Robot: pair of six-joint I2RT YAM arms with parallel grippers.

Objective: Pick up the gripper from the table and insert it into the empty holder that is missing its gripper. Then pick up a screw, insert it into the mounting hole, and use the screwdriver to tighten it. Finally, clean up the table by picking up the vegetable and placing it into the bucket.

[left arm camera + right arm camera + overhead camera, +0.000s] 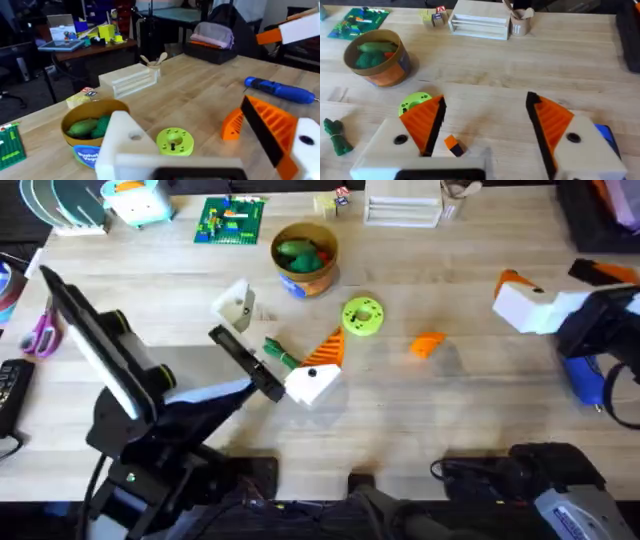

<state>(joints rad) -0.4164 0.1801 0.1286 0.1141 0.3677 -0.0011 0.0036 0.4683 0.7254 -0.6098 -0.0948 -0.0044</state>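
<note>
L gripper (275, 345) sits low over the table, jaws spread wide, holding nothing. One finger block (314, 380) is white angular plastic w/ an orange ribbed wedge pad (328, 350) on it; the other, the holder (236, 304), is bare white plastic, no pad, small dark mounting hole (135, 136) in its side.

Landmark = lime-green round disc (362, 317), holes in its top. The padded finger lies just beside it, toward the arm bases. Loose orange gripper (428, 344), small ribbed wedge, lies near the disc on the R-arm side, on bare wood. Vegetable (281, 354), thin dark-green bundle, lies between the L fingers, near the disc. Bucket (305, 258), round tan tub w/ blue base band and green items inside, stands just beyond the disc.

R gripper (485, 125) has jaws apart, empty, both orange ribbed pads fitted. Blue screwdriver (583, 378) lies well off from the disc, by the R arm.
</note>
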